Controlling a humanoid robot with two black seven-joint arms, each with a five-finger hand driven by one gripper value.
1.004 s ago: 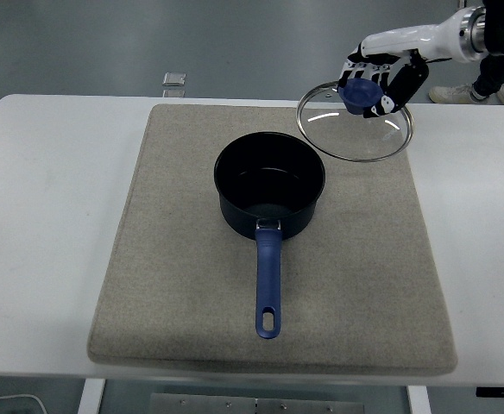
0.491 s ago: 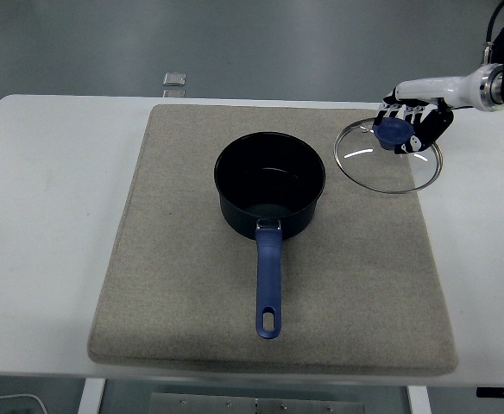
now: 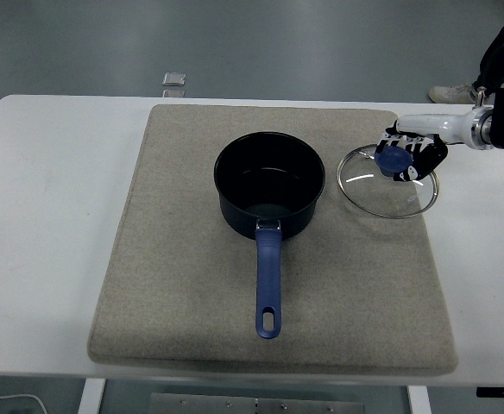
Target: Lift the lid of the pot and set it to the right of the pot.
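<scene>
White worktop (image 3: 53, 216) carries a beige mat (image 3: 174, 293); grey floor behind, a small object (image 3: 174, 79) at the far edge. Pot (image 3: 269, 185) mid-mat, open. Glass lid (image 3: 387, 180) just right of it at the mat's edge. Right hand (image 3: 410, 157) fingers clamped on its blue knob (image 3: 392, 159); whether the lid touches the mat is unclear.
</scene>
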